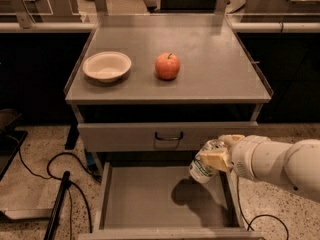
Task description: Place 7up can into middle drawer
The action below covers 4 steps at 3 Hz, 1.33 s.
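The 7up can point(201, 168), white-silver with a green band, is tilted and held in my gripper point(214, 158) at the end of the white arm coming in from the right. It hangs above the right part of the open middle drawer point(150, 196), a wide grey drawer with a flat floor and low walls. The can's shadow falls on the drawer floor beneath it. The can is off the floor.
A closed drawer front with a small black handle point(168, 136) sits above the open drawer. On the counter top point(220, 59) are a white bowl point(107, 66) and a red apple point(167, 66). Black cables point(45, 169) and a pole lie on the floor at the left.
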Motion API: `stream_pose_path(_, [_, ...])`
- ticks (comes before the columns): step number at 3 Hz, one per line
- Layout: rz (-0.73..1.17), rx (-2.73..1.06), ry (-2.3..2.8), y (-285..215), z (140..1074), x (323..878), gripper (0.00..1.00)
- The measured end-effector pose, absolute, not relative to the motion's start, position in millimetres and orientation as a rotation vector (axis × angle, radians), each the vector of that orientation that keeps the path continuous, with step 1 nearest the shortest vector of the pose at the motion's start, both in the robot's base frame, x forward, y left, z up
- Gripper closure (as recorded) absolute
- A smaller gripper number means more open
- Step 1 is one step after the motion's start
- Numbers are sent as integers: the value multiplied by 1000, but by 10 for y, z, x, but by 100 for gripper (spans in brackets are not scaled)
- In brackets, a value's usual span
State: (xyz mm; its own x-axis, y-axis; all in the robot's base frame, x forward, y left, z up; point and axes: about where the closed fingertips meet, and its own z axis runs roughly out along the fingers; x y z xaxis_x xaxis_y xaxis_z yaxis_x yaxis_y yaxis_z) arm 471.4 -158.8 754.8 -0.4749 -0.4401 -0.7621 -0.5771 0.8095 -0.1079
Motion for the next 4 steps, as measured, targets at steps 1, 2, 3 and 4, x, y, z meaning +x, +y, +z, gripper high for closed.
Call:
stream_pose_path(1, [204, -691, 2160, -1573, 7376, 4727, 100])
stream_pose_path(2, [158, -630, 2165, -1530, 7059, 4751, 100])
stream_pose_path(3, [96, -572, 2137, -1596, 6905, 4855, 100])
stream_pose_path(4, [135, -535, 2149, -1508, 6704, 4908, 100])
